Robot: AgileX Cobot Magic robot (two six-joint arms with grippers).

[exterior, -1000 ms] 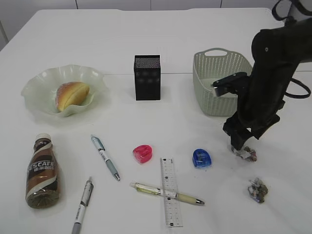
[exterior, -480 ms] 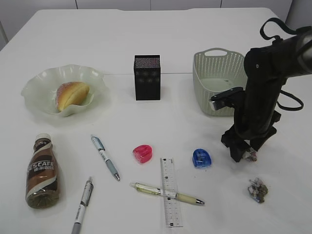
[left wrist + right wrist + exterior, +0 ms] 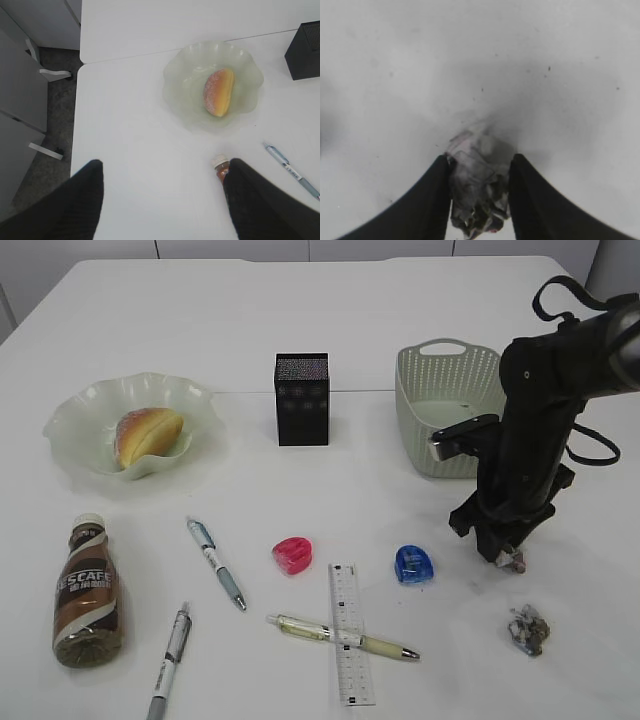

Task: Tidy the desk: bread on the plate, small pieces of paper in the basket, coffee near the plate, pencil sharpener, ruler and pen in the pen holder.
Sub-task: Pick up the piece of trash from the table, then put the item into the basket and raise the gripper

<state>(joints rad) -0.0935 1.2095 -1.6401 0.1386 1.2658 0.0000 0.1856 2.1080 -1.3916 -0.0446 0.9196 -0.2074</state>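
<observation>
Tabletop: the tabletop was plain white, made of two slabs with a seam running left to right behind the plate; faint dark specks showed on it in the right wrist view.
Room: beyond the tabletop's left edge, the left wrist view showed grey speckled floor and pale cabinet fronts with handles.
Right claw: the right claw hung at the near right, closing on a crumpled paper ball between both fingers.
Left claw: the left claw hovered wide apart above the near left corner, with nothing between its fingers.
Second paper: another paper scrap lay on the tabletop, nearer than the right claw and just right of it.
Basket: the pale basket stood at the far right.
Plate: the green wavy plate sat at the far left with the bread on it.
Coffee: the coffee bottle lay on its side, near of the plate.
Pen holder: the black pen holder stood at the far middle.
Loose items: a red sharpener, a blue sharpener, a ruler under a yellow pen, a blue pen and a grey pen lay across the near tabletop.
</observation>
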